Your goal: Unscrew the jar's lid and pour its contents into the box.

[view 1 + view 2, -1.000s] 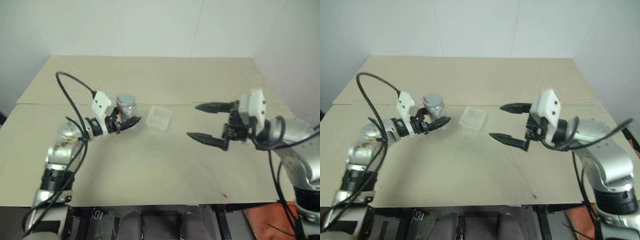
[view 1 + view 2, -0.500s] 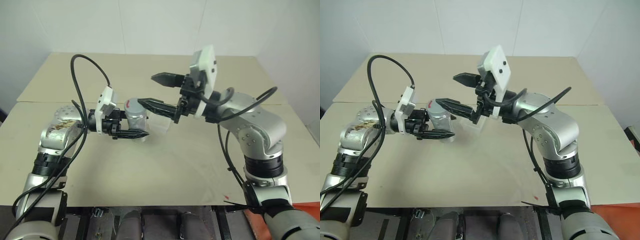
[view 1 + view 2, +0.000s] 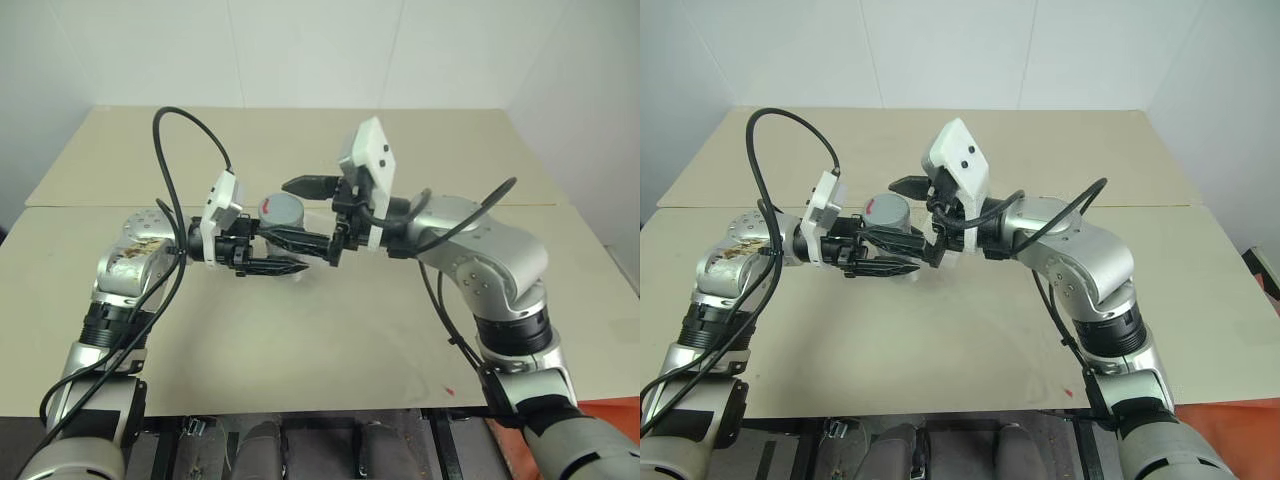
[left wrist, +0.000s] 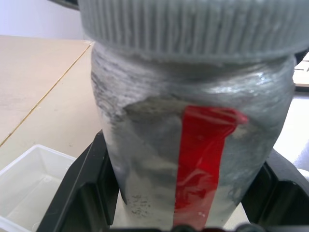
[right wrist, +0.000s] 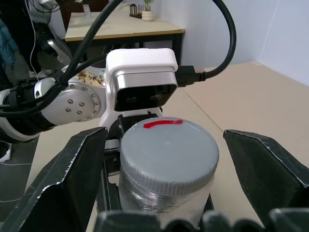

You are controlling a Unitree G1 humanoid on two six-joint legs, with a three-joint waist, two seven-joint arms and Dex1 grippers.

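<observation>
We held the small silvery-grey jar (image 3: 281,214) with its red-striped label above the tabletop (image 3: 330,330), left pincer (image 3: 270,250) clamped on its stiff, likely slippery body; our right pincer (image 3: 305,212) gaped astride the ribbed grey lid (image 5: 169,151), the best purchase.

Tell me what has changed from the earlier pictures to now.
The right hand swung across toward the robot's left and now brackets the lid, fingers open on either side. The left hand lifted the jar off the table, still gripping it. The lid stays on.
</observation>
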